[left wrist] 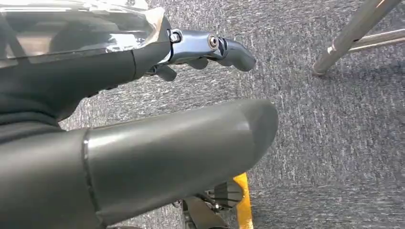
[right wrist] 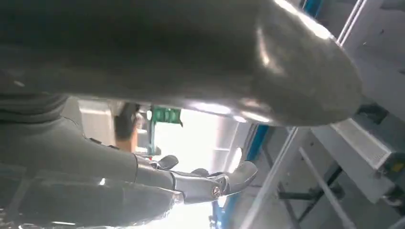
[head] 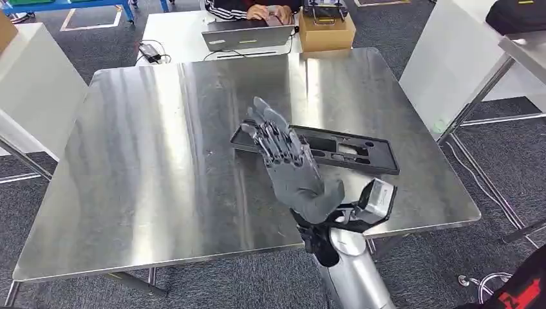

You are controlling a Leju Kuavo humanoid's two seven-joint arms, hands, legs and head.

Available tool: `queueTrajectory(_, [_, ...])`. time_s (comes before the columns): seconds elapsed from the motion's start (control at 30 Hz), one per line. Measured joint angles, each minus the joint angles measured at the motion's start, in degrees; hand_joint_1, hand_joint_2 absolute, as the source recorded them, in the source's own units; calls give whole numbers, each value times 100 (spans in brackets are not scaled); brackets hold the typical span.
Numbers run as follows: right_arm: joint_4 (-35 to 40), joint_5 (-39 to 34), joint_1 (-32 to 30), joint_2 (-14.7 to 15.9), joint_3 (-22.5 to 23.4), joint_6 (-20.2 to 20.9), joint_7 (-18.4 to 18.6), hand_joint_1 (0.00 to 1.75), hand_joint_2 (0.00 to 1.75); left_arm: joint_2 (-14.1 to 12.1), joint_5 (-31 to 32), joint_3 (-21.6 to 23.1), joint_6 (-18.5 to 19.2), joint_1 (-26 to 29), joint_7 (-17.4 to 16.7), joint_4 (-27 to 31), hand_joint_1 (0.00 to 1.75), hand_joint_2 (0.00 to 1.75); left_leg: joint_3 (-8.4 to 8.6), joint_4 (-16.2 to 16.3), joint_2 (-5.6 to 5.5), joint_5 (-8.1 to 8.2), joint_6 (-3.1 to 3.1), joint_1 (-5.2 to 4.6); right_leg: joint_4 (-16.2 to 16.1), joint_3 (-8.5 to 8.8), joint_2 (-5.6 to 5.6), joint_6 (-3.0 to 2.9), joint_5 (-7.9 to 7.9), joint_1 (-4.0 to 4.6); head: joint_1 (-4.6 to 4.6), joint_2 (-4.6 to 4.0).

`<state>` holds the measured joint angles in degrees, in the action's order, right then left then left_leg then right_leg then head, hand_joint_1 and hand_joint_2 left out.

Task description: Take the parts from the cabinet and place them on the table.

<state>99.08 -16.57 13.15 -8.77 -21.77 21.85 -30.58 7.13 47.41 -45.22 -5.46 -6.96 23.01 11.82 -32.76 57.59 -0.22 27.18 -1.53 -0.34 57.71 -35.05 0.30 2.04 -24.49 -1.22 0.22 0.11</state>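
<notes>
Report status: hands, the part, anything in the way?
Right hand open, raised above the table. Left hand empty, hanging over the floor. Black part flat on the table. Nothing in the way.

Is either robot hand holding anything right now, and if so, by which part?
Nothing is held. The right hand is raised over the black part on the table, fingers extended and empty. The left hand hangs above the floor, holding nothing.

My right hand (head: 291,161) covers the near left part of the black tray (head: 348,149) on the counter (head: 161,161), so I cannot tell what lies beneath it. The person (head: 257,9) behind the laptop (head: 248,35) is cut off by the top edge (only arms show). In my right wrist view, the background is blurred and glaring.
</notes>
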Motion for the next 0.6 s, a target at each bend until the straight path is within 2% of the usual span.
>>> queueTrajectory(0.23, [-15, -245, -502, 98, 70, 221, -63, 0, 0, -39, -122, -35, 68, 2, 177, 0, 0, 0, -1, 0, 0, 1, -1, 0, -1, 1, 0, 0, 0, -3, 0, 0])
queueTrajectory(0.27, [-35, -245, -518, 105, 85, 254, -63, 0, 0, -65, -131, -54, 74, 1, 184, 4, 0, 0, -11, 32, -1, -14, -50, -13, -61, 39, -1, 65, 54, -115, -4, 0])
queueTrajectory(0.3, [-55, -221, -518, 103, 98, 291, -63, 0, 0, -52, -138, -59, 92, -7, 195, 4, 0, 0, 37, -94, 16, -89, -128, -5, -142, 92, 10, 115, 93, -50, -2, 0])
queueTrajectory(0.33, [-77, -201, -514, 107, 107, 322, -63, 0, 0, -30, -151, -59, 125, -11, 203, 4, 0, 0, 144, -266, 48, -198, -149, 97, -101, 65, -4, 99, 47, -24, 4, 0])
queueTrajectory(0.37, [-131, -179, -490, 118, 111, 357, -59, 0, 0, -20, -160, -59, 133, -19, 223, 7, 0, 0, 174, -343, 50, -245, -204, 88, 85, -18, 0, 49, -118, -14, 18, 0])
queueTrajectory(0.4, [-198, -156, -466, 127, 109, 380, -40, 0, 0, -15, -175, -61, 138, -30, 238, 7, 0, 0, 157, -345, 61, -262, -216, 100, 457, -175, -3, -5, -312, -17, 24, 0])
queueTrajectory(0.43, [-269, -129, -462, 142, 109, 396, -28, 0, 0, -11, -177, -68, 149, -31, 249, 4, 0, 0, 143, -343, 63, -266, -208, 102, 879, -346, -4, -29, -495, -29, 26, 0])
queueTrajectory(0.47, [-384, -116, -469, 164, 109, 405, -22, 0, 0, 4, -184, -83, 162, -23, 286, 4, 0, 0, 120, -341, 64, -277, -191, 101, 1312, -526, -4, -26, -665, -51, 24, 0])
queueTrajectory(0.5, [-461, -81, -470, 175, 109, 405, -24, 0, 0, 13, -184, -98, 175, -19, 308, 4, 0, 0, 90, -326, 66, -290, -168, 106, 1529, -604, -6, 14, -724, -68, 22, 0])
queueTrajectory(0.53, [-522, -33, -470, 186, 107, 402, -37, 0, 0, 20, -181, -109, 192, -17, 334, 4, 0, 0, 57, -305, 66, -302, -140, 129, 1438, -529, -10, 75, -675, -92, 22, 0])
queueTrajectory(0.57, [-562, -2, -470, 190, 103, 387, -59, 0, 0, 26, -179, -114, 208, -18, 345, 4, 0, 0, 24, -273, 65, -303, -101, 160, 1111, -327, -14, 156, -553, -120, 22, 0])
queueTrajectory(0.6, [-596, 17, -469, 195, 96, 368, -72, 0, 0, 28, -173, -116, 229, -18, 354, 4, 0, 0, -16, -212, 59, -291, -44, 205, 613, -33, -23, 253, -391, -157, 22, 0])
